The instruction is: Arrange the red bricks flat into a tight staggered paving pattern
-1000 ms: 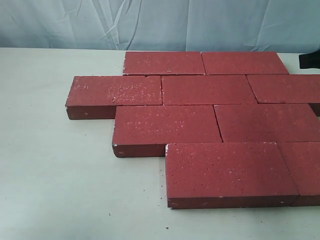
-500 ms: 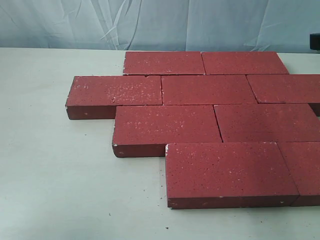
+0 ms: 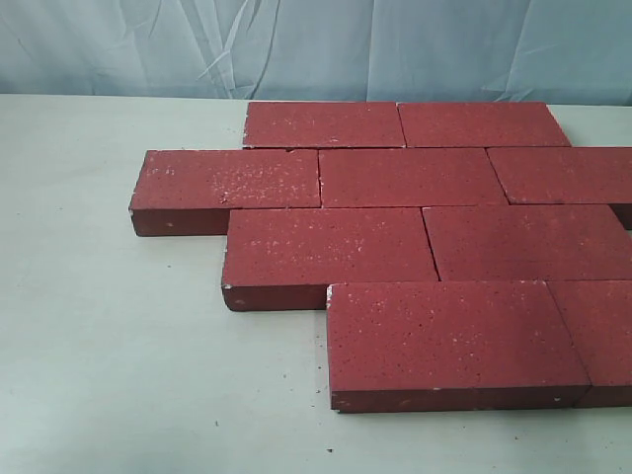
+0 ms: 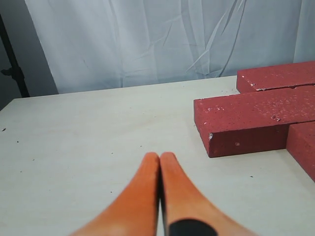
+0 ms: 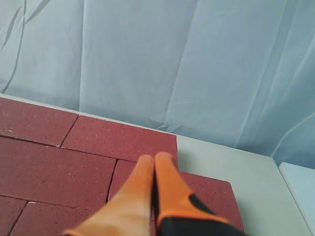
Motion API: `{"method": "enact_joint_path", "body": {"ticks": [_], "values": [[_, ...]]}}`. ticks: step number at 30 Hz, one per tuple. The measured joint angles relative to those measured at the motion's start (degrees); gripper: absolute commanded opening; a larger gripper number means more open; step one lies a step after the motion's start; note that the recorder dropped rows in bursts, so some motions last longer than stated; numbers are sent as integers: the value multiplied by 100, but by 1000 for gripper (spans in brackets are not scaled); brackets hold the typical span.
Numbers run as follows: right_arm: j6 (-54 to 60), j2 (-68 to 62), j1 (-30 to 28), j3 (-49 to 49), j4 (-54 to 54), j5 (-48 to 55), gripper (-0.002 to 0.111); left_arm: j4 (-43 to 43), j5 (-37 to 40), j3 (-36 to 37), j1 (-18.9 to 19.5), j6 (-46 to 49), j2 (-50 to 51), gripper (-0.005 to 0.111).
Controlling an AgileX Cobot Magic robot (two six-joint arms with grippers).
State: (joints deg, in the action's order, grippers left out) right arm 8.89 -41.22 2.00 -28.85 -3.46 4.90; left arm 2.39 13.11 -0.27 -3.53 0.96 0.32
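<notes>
Paving of nine red bricks (image 3: pixel 413 177) lying flat on the pale bench (image 3: pixel 99 346), set in four staggered rows: two at the far row, three in the next, two in the third, two nearest the camera, the outermost on the right cut by the frame edge. Long sides and ends butted tight, only thin dark seams between neighbours, each row offset from the one behind. Top faces rough and flecked with white, small chips along some lower edges. Wrinkled pale blue curtain (image 3: pixel 296 49) behind the bench. Left gripper (image 4: pixel 160 156) with orange jaws pressed together, nothing between them, tips above bare bench and well apart from the stepped brick ends seen off to one side in the left wrist view. Right gripper (image 5: pixel 154 157) likewise with orange jaws closed tip to tip and empty, tips over the brick faces near a corner of the patch, bare bench just beyond; no contact with the brick surface.
</notes>
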Motion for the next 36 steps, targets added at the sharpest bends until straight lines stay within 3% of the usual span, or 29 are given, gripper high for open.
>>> {"method": "enact_joint_path", "body": {"ticks": [11, 23, 36], "values": [[0, 1965, -8, 1273, 106, -39, -1, 0, 0, 0, 0, 0, 0, 0], [-220, 2278, -8, 1548, 346, 55, -1, 0, 0, 0, 0, 0, 0, 0], [-749, 3920, -8, 2709, 249, 369, -1, 0, 11, 0, 0, 0, 0, 0]]}}
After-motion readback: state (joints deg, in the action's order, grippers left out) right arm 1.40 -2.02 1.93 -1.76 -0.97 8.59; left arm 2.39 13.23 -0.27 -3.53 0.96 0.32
